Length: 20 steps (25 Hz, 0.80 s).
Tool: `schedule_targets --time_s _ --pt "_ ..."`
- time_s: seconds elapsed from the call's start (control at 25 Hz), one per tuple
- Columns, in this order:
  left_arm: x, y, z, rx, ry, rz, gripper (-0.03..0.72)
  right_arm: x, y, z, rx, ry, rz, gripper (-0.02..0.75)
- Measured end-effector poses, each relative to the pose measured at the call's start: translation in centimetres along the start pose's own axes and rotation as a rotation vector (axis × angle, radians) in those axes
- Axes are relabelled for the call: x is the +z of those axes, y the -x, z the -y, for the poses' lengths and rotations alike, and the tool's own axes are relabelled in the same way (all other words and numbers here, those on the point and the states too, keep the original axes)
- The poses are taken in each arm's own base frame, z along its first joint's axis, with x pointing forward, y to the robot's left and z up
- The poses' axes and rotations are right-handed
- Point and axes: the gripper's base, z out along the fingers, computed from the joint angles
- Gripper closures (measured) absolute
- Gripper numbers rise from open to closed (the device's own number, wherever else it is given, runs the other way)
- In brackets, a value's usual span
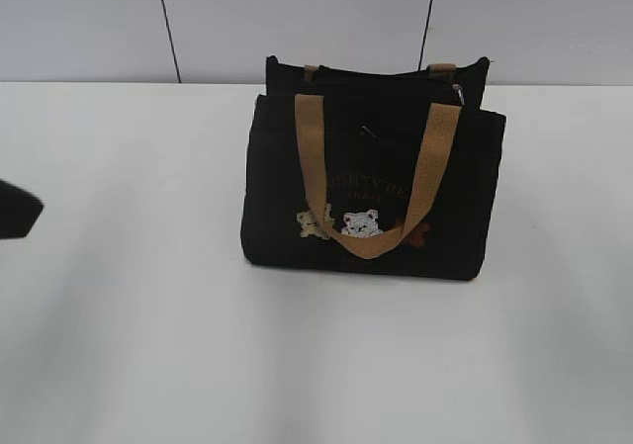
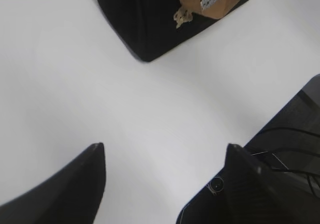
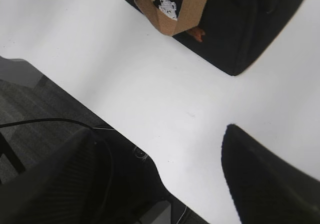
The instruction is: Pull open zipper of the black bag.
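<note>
Heads up — the black bag (image 1: 371,192) stands upright toward the back of the white table (image 1: 129,345), and its zipper (image 1: 459,93) runs along the top edge with only a glint of silver at the right end, so you can barely tell where the pull sits. Both the left gripper (image 2: 165,179) and right gripper (image 3: 160,164) are spread wide, holding nothing, well short of the bag. My worry: nothing pins that soft bag, so tugging the pull probably drags or tips it — or you snag a tan strap (image 1: 315,167) instead.
</note>
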Motion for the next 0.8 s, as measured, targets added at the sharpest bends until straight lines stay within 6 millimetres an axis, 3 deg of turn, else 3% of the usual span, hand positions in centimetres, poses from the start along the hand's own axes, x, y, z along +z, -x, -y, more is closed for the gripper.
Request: schedule_targets --time_s 0.4,0.6,0.8 --pt "-6.6 -6.7 3.2 -0.138 0.220 0.037 0.165 -3.6 -7.1 -5.0 0.071 -0.119 0.145 0.145" --pt "-7.6 -9.6 4.2 -0.225 0.271 0.070 0.165 -5.4 -10.3 -6.6 0.094 -0.255 0.240 0.145" --pt "-8.2 -12.4 5.6 -0.247 0.292 0.180 0.165 -5.4 -13.8 -6.7 0.122 -0.392 0.274 0.146"
